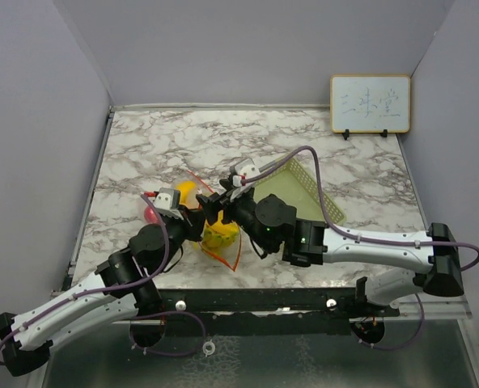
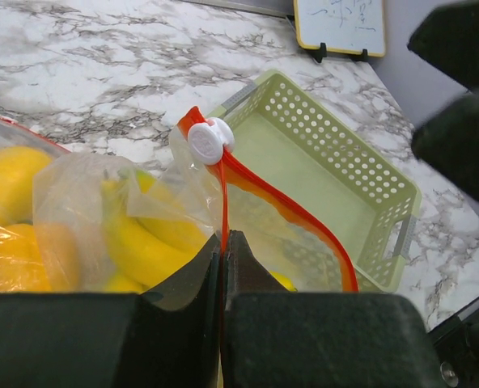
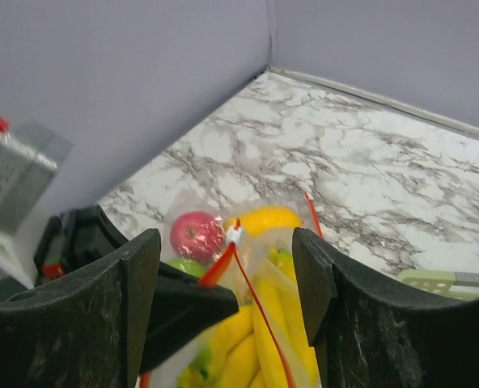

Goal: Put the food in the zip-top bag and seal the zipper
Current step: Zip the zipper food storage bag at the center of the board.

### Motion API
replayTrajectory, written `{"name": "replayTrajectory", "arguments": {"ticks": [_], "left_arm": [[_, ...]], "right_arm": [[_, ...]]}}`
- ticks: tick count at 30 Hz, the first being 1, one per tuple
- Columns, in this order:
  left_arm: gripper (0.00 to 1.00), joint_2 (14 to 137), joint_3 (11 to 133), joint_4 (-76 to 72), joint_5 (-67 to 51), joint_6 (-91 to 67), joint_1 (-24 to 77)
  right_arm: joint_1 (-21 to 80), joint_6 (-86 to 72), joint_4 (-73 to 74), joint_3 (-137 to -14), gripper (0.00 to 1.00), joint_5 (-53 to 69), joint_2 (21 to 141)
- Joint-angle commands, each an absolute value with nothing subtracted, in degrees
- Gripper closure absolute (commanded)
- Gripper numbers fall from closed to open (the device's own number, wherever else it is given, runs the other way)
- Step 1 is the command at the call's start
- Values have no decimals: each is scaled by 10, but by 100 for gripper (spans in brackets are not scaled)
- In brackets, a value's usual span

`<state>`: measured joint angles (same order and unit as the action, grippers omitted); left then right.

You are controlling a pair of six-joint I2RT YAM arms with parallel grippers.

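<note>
The zip-top bag (image 2: 69,194) lies crumpled at the table's front centre, with the food (image 2: 142,242) inside: yellow bananas, a round yellow piece (image 3: 264,220) and a red apple (image 3: 197,236). My left gripper (image 2: 223,238) is shut on the red-orange zipper (image 2: 304,222) near one end of the mouth. The white slider (image 2: 207,139) sits on the strip just beyond my fingers. My right gripper (image 3: 227,283) is open and empty, its jaws hovering over the bag's mouth, to the right of the strip. In the top view the bag (image 1: 221,236) is between the left gripper (image 1: 197,220) and the right gripper (image 1: 221,208).
The pale green perforated tray (image 2: 336,186) stands empty just right of the bag; it also shows in the top view (image 1: 292,190). A small whiteboard (image 1: 370,103) stands at the back right. Grey walls enclose the marble table (image 1: 158,153) on three sides.
</note>
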<state>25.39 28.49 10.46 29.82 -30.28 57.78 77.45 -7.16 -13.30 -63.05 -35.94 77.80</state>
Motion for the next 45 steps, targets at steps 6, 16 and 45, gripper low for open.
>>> {"name": "replayTrajectory", "arguments": {"ticks": [6, 16, 45], "left_arm": [[100, 281, 287, 38, 284, -276, 579], [100, 280, 290, 25, 264, -264, 579], [11, 230, 401, 132, 195, -186, 579]], "right_arm": [[771, -174, 13, -790, 37, -404, 895], [759, -209, 73, -820, 38, -440, 929], [689, -132, 63, -727, 98, -192, 770]]}}
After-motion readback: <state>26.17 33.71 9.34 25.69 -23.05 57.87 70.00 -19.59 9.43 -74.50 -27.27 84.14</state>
